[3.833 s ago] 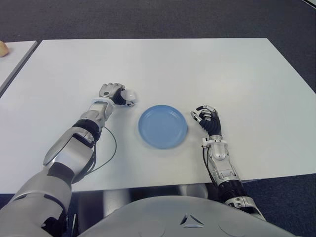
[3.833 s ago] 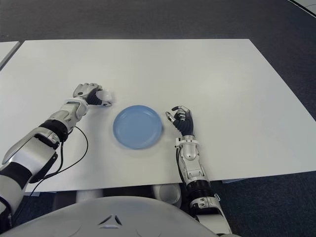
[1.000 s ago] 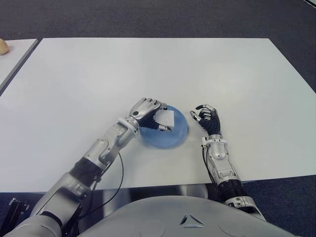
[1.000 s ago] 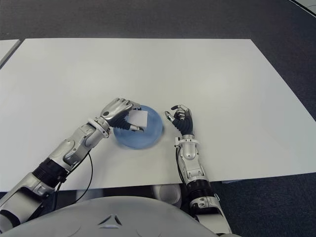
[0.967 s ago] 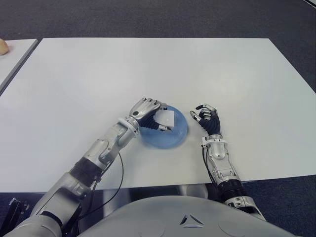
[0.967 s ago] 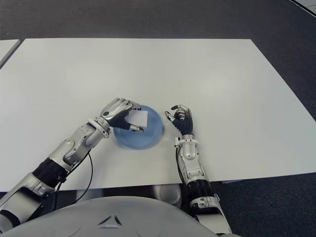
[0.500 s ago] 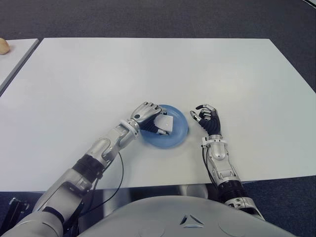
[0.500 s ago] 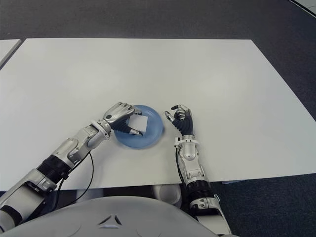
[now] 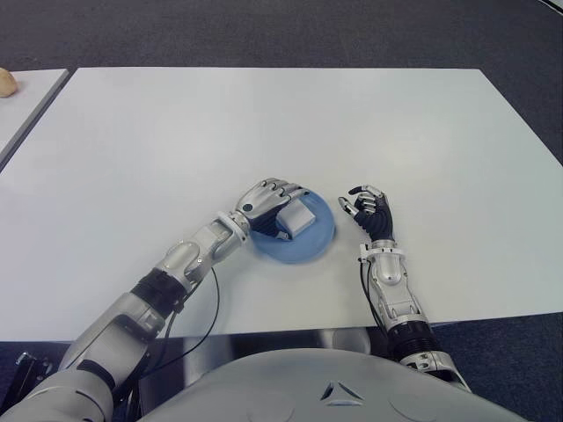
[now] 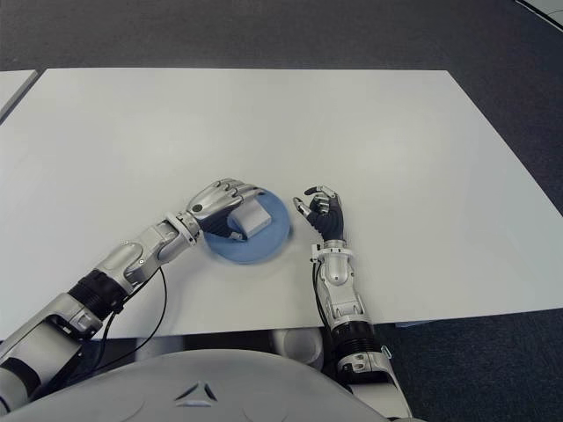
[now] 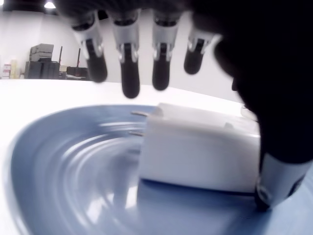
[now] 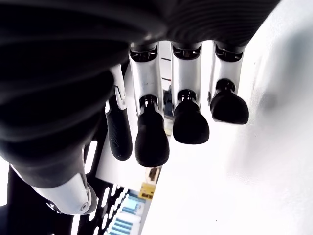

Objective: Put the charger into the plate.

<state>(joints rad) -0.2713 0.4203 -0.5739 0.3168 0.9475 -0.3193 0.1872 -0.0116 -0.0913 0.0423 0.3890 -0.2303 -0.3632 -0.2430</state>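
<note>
White charger lies flat inside the blue plate on the white desk, its metal prongs pointing along the plate's floor. Left hand is over the plate's left edge; its fingers are spread above the charger without closing on it, while the thumb sits just beside the charger's end; contact unclear. Right hand shows just right of the plate, fingers loosely curled, holding nothing.
</note>
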